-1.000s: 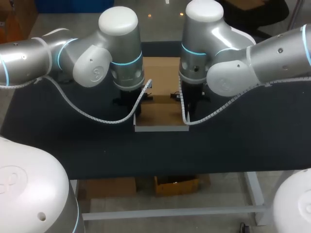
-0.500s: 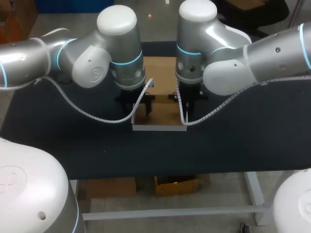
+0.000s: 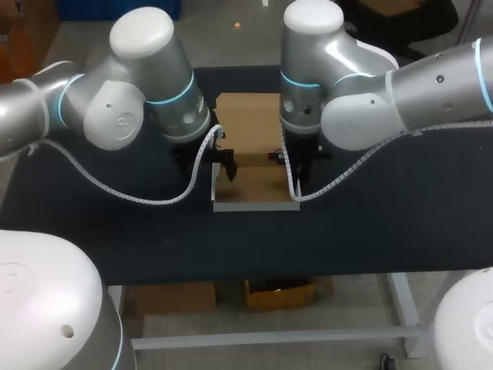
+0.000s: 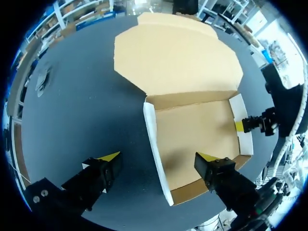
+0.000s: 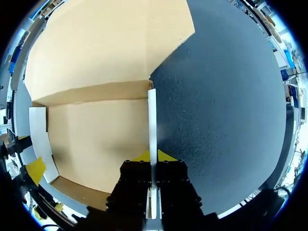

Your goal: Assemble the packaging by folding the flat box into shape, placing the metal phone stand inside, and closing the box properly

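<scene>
Right claw clamps box side wall; left claw spread wide; brown tray, lid flat.

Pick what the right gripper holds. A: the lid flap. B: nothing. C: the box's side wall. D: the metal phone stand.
C: in the right wrist view the right gripper has its yellow tips pressed on the upright white side wall from both sides.

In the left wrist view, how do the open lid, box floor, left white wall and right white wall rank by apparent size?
1. open lid
2. box floor
3. left white wall
4. right white wall, but it lies farther from the camera; the walls may truly match.
</scene>
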Tool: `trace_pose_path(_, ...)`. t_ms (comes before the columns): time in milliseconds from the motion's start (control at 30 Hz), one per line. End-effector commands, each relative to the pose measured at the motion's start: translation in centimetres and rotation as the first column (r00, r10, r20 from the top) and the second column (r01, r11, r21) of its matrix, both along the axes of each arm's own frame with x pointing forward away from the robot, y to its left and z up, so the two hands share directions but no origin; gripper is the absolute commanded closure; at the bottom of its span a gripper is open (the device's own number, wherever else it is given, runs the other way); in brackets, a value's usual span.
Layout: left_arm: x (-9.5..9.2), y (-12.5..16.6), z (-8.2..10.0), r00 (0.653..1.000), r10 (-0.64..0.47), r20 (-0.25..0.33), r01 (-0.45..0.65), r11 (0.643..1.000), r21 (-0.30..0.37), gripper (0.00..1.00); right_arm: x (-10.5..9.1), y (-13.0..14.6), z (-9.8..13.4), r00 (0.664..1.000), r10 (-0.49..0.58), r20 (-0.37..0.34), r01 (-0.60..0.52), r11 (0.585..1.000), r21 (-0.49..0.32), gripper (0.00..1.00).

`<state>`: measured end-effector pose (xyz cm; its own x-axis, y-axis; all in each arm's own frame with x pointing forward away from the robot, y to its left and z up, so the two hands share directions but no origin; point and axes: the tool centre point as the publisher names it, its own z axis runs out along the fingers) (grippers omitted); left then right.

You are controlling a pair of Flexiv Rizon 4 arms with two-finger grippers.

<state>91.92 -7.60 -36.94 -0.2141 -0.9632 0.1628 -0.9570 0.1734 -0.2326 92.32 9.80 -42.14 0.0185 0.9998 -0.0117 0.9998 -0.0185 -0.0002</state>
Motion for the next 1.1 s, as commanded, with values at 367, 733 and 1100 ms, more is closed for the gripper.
trace_pose_path(367,-1.7,3.6,2.2,0.916,-0.374,0.145,0.396,0.901,-0.179,0.00,0.1,-1.1,0.5,1.000,0.026,0.009,-0.025,0.999,-0.023,1.00)
trace_pose_path(733,-1.9,4.0,2.6,0.816,-0.545,0.191,0.573,0.807,-0.144,0.00,0.2,-1.3,0.5,0.999,0.045,-0.008,-0.045,0.999,-0.014,1.00)
trace_pose_path(1100,-1.9,3.6,2.7,0.798,-0.568,0.201,0.595,0.795,-0.116,0.00,0.2,-1.3,0.5,0.999,0.045,-0.008,-0.045,0.999,-0.014,1.00)
